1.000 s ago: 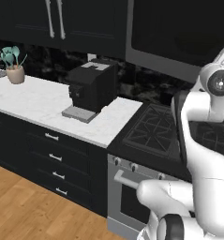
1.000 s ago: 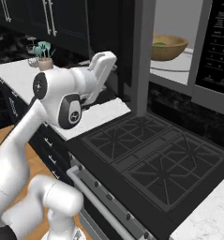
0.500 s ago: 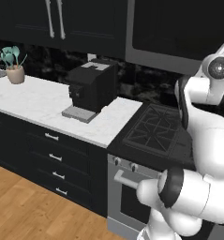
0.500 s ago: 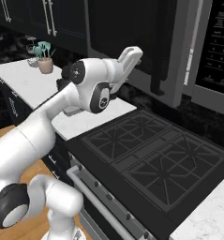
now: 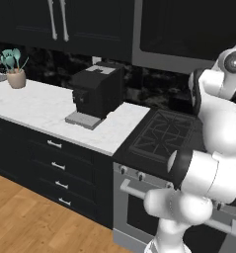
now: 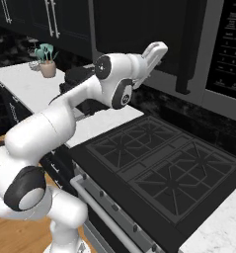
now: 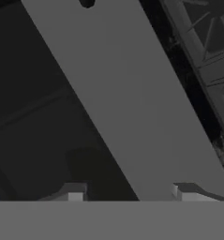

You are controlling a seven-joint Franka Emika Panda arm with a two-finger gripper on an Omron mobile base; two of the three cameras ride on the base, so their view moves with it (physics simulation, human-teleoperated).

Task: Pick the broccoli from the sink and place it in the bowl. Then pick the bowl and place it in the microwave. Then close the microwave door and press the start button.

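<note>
- Coffee machine on white counter at left, pot of kitchen utensils far left.
- Stove center-right.
- Gripper up against microwave door – fingers spread, nothing between; door's grey frame crosses hand view.
- Microwave at right, door nearly shut.

The bench looks like pale, smooth marbled stone, with a warm plank wood floor below it. The microwave door is dark glossy glass in a matt grey frame, and the stove carries matt black metal grates. The arm is smooth, glossy white plastic with dark joints, and the coffee machine is matt black.
</note>
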